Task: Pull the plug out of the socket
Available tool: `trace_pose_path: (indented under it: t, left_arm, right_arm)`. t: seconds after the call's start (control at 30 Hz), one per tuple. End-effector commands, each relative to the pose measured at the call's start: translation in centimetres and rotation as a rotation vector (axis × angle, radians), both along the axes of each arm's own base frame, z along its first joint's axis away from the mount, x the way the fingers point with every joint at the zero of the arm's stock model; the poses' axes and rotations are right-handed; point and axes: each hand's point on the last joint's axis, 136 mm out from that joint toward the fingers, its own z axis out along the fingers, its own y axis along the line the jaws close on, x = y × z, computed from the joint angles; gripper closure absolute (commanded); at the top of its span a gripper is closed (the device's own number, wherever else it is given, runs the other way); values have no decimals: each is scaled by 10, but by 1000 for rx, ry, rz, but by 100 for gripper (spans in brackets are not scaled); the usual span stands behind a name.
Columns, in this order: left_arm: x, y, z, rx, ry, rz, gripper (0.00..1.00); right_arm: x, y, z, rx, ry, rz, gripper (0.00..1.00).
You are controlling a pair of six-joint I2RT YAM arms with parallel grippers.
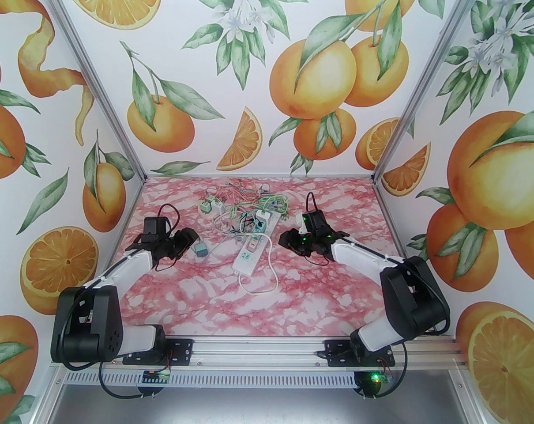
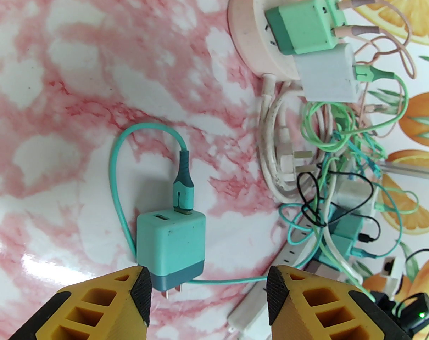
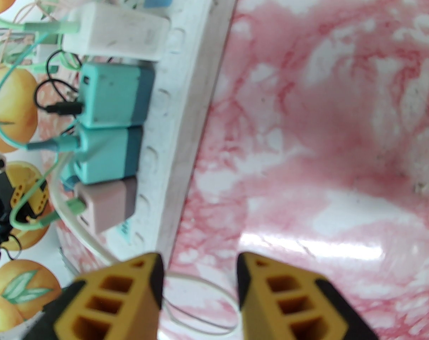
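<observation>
A teal plug [image 2: 170,241] with a teal cable lies loose on the pink marbled table, its metal prongs bare and pointing at my left gripper [image 2: 207,278]. That gripper is open, with the plug's dark base just beside its left fingertip [image 2: 141,282]. From above, the plug [image 1: 201,250] rests just off the left gripper [image 1: 191,242]. The white socket strip [image 1: 251,254] lies mid-table. My right gripper [image 3: 200,264] is open and holds nothing, right beside the strip's edge [image 3: 186,119]. A white, two teal and a pink plug [image 3: 106,204] sit in the strip.
A round pink socket [image 2: 250,34] holds a teal and a white charger. A tangle of green, white and black cables [image 1: 249,206] lies behind the strip. The strip's white cord [image 1: 267,281] loops toward the front. Printed walls enclose the table.
</observation>
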Motion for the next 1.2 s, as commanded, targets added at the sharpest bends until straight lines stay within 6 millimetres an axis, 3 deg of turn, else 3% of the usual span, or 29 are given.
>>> trace_pose_path:
  t: [0.0, 0.2, 0.53, 0.77, 0.87, 0.97, 1.17]
  left_arm:
    - [-4, -1, 0, 1, 9, -23, 38]
    - [-5, -31, 15, 92, -39, -162, 37]
    - [-24, -116, 45, 275, -257, -482, 46]
    - [-35, -167, 42, 468, -318, -697, 45]
    - [-34, -174, 40, 493, -322, -719, 45]
    - [-23, -197, 32, 550, -324, -785, 44]
    - [-16, -223, 25, 585, -336, -879, 43]
  right_arm:
    - [4, -1, 9, 4, -20, -7, 58]
    - [0, -4, 16, -4, -46, 2, 55]
    - [1, -3, 11, -5, -42, 9, 54]
    - [4, 1, 9, 5, -29, 13, 54]
    - [4, 1, 9, 6, -26, 13, 55]
    - [3, 2, 7, 10, -20, 14, 55]
    - [0, 0, 6, 3, -13, 16, 55]
